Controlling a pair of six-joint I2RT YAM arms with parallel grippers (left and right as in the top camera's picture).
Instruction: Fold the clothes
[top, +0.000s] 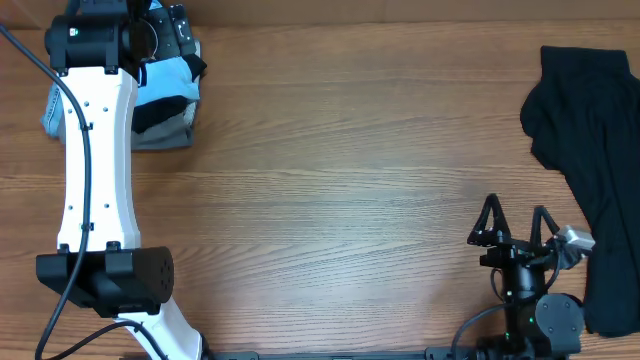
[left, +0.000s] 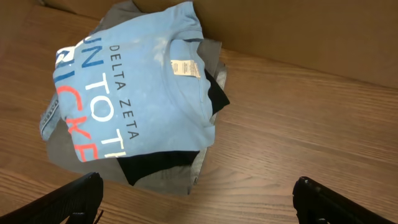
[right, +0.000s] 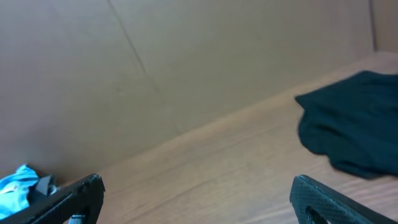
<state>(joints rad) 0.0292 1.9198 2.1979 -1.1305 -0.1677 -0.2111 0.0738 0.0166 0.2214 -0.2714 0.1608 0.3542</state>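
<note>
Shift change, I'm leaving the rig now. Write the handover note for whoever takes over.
Left gripper: open, empty, by the light blue T-shirt at far left.
Right gripper: open, empty, beside the black garment.
T-shirt: folded, on top of grey and black clothes.
Done: T-shirt folded and stacked.
Left: the black garment lies crumpled, apparently unfolded.

Wooden table (top: 330, 170), plain beige wall (right: 186, 56) behind far edge; even light.

Light blue T-shirt (left: 155, 93) with white and coral-red letters; black garment (top: 595, 150).
</note>
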